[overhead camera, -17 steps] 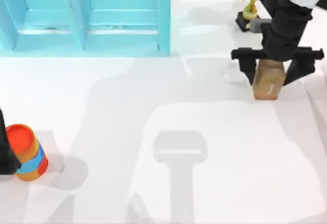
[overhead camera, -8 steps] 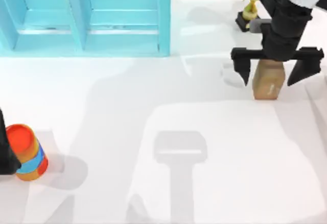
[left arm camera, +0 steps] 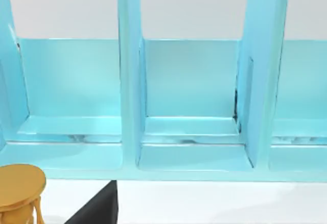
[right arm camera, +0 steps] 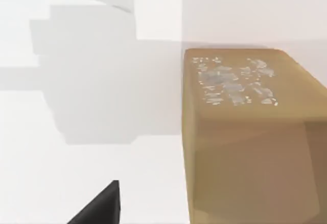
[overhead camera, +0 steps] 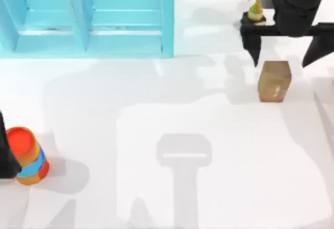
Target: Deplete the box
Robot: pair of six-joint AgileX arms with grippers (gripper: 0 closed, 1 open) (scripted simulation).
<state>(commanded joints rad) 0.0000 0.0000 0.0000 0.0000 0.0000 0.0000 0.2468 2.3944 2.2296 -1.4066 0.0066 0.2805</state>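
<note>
The light blue box [overhead camera: 166, 17] stands at the table's far left, and the compartments facing the left wrist view [left arm camera: 191, 81] hold nothing. A tan block [overhead camera: 274, 81] stands alone on the table at the right. My right gripper [overhead camera: 286, 46] hovers open just behind and above it, touching nothing. The right wrist view looks down on the block [right arm camera: 245, 132], with one dark fingertip [right arm camera: 102, 206] beside it. My left arm [overhead camera: 4, 156] is parked at the left edge beside an orange can [overhead camera: 28, 156]; one of its fingertips [left arm camera: 99, 208] shows, standing wide.
A gold trophy [overhead camera: 255, 2] on a black base stands at the far right, close behind the right gripper. A gold round-topped object [left arm camera: 18, 188] sits at the corner of the left wrist view. White table stretches across the middle and front.
The right gripper opened, let go of the tan block, and lifted back toward the far edge. The block stays standing where it was set. The left arm has not moved.
</note>
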